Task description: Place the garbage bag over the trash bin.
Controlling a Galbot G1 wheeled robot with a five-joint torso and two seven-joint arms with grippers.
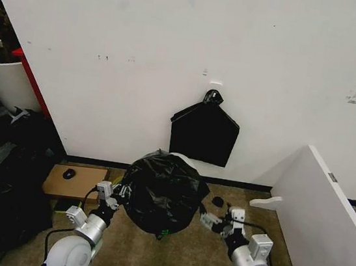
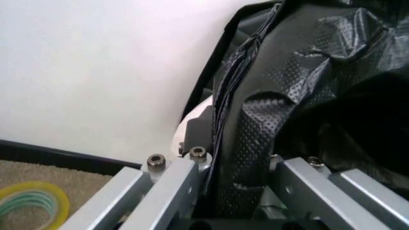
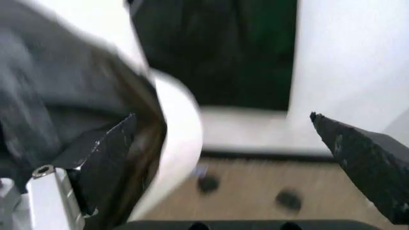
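Note:
The glossy black garbage bag (image 1: pixel 159 193) lies crumpled over the top of the white trash bin, whose rim (image 1: pixel 186 158) peeks out at the back. My left gripper (image 1: pixel 108 197) is at the bag's left side, shut on a fold of the garbage bag (image 2: pixel 246 158); the bin's white wall (image 2: pixel 191 125) shows just behind it. My right gripper (image 1: pixel 219 221) hovers at the bag's right side, open. In the right wrist view its fingertips (image 3: pixel 105 148) stand wide apart, with the bin's white rim (image 3: pixel 179 143) and the bag's edge (image 3: pixel 51 96) close to one finger.
A flat black bundle (image 1: pixel 204 134) hangs on the wall behind the bin. A white board (image 1: pixel 325 211) leans at the right. At the left stand a white plant pot, dark clutter and a low brown box (image 1: pixel 73 181). A tape roll (image 2: pixel 32 203) lies on the carpet.

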